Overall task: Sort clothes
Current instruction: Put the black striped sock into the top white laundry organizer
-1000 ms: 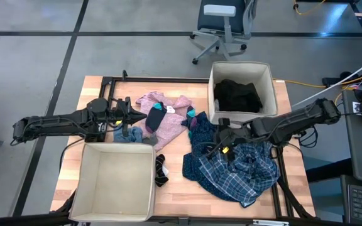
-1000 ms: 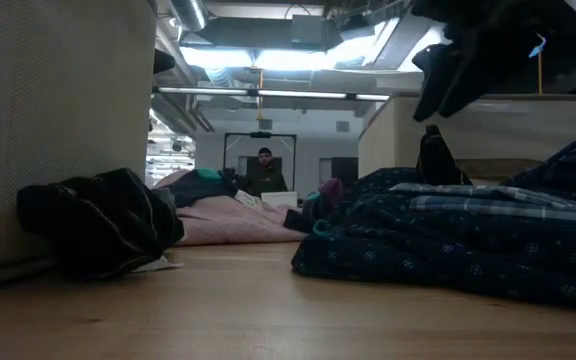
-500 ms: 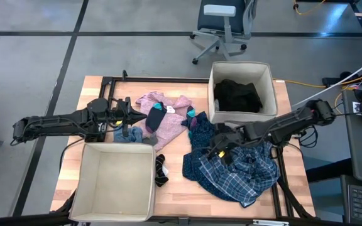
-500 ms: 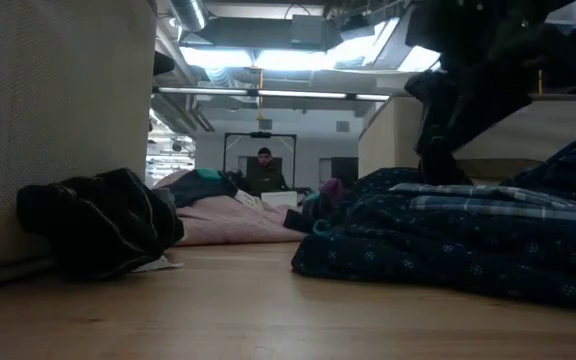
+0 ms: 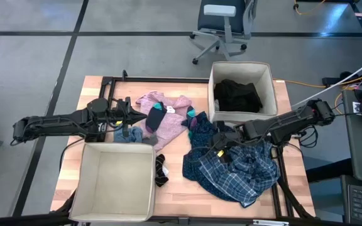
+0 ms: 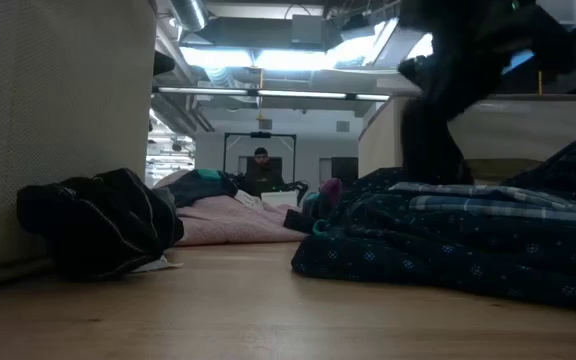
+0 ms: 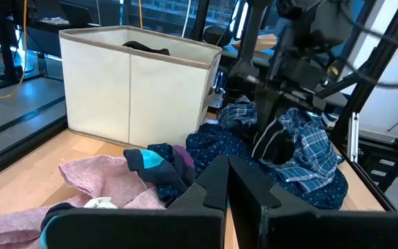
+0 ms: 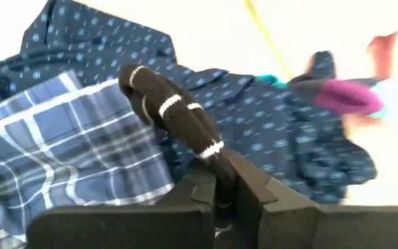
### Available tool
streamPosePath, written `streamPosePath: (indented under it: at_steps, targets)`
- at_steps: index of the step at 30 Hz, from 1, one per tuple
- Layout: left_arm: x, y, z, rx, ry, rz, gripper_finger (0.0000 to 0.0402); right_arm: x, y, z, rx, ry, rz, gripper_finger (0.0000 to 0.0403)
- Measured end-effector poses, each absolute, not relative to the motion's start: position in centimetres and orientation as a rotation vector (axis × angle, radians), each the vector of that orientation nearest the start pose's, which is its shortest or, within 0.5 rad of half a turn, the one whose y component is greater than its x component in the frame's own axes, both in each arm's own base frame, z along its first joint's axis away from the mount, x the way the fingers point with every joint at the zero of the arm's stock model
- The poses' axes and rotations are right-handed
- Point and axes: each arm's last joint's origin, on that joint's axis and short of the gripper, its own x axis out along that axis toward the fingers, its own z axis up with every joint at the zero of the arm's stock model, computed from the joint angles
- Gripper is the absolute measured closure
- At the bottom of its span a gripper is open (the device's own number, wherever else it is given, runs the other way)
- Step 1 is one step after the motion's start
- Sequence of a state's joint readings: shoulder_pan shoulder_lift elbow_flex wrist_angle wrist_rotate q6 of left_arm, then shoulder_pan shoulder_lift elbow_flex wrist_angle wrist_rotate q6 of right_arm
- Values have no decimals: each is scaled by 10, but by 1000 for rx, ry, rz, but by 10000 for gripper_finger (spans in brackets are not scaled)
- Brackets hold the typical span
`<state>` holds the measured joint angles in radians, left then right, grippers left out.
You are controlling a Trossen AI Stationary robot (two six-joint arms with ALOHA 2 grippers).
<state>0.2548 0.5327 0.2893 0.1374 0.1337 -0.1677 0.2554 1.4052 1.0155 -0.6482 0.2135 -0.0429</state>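
The right gripper sits low over the pile of blue shirts, its fingers pressed together on a dark brown sock with thin white stripes. The sock curls up out of the fingers like a soft ribbed tube, above the plaid shirt. Beneath and beside it lies a navy dotted shirt, crumpled and thin.

The left gripper waits with its fingers fully closed and empty, at the edge of the pink top, a nubby, flat-spread cloth. A dark sock with a teal patch rests on that top. A small denim piece lies just beside the near bin.

Both bins are square, beige and fabric-walled. The far bin holds black clothes. The near bin shows only its pale floor. A black striped sock lies on the wooden table beside it.
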Motion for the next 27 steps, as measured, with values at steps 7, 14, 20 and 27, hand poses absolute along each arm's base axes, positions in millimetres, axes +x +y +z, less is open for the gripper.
streamPosePath:
  at_steps: [7,14,20,27]
  targets:
    - [137,32,227,-188,94,130,400,259,57,295,-354,949,-68,386]
    - [137,32,227,-187,92,130,400,236,44,351,-432,808,-317,394]
    - [137,32,227,-187,92,130,400,216,20,375,-416,693,-619,386]
    - [137,32,227,-188,91,129,400,203,-23,375,-285,746,-862,378]
